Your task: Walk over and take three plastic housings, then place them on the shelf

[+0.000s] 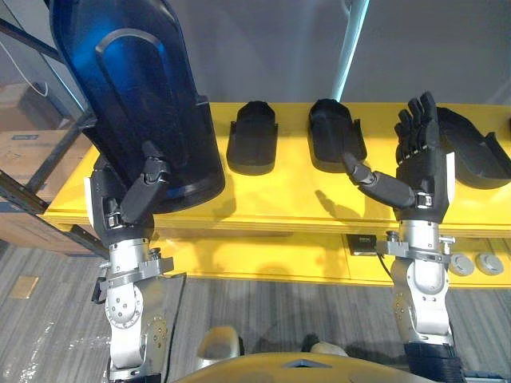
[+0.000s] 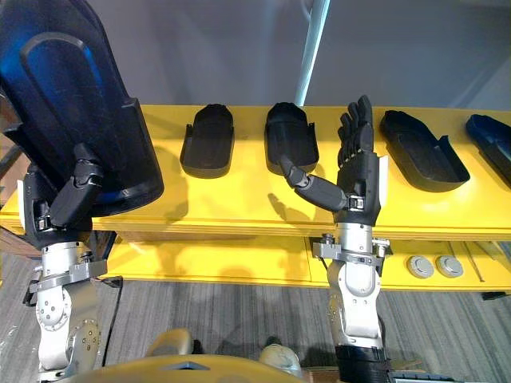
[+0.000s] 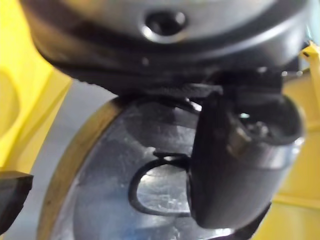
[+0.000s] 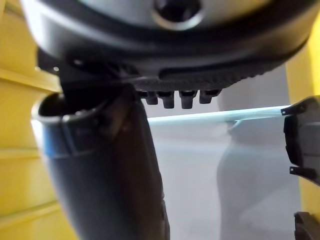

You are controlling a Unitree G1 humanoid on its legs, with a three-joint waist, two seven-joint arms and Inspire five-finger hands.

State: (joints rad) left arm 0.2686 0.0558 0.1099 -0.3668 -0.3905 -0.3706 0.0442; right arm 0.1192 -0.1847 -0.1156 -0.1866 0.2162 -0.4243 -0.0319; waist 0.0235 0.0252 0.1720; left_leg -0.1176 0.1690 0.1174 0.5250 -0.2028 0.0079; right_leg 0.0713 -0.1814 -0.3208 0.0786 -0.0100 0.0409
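My left hand is shut on a large dark blue plastic housing, thumb pressed on its glossy face. It holds the housing upright over the left end of the yellow shelf. Three smaller black housings lie on the shelf: one at centre left, one at centre, one at the right. My right hand is raised and open in front of the shelf, fingers straight up and thumb out to the left, between the centre and right housings and holding nothing.
A further dark housing lies at the shelf's far right. Two round silver discs and a small black device sit on the lower ledge. Cardboard boxes and a dark metal frame stand left. A pale pole rises behind the shelf.
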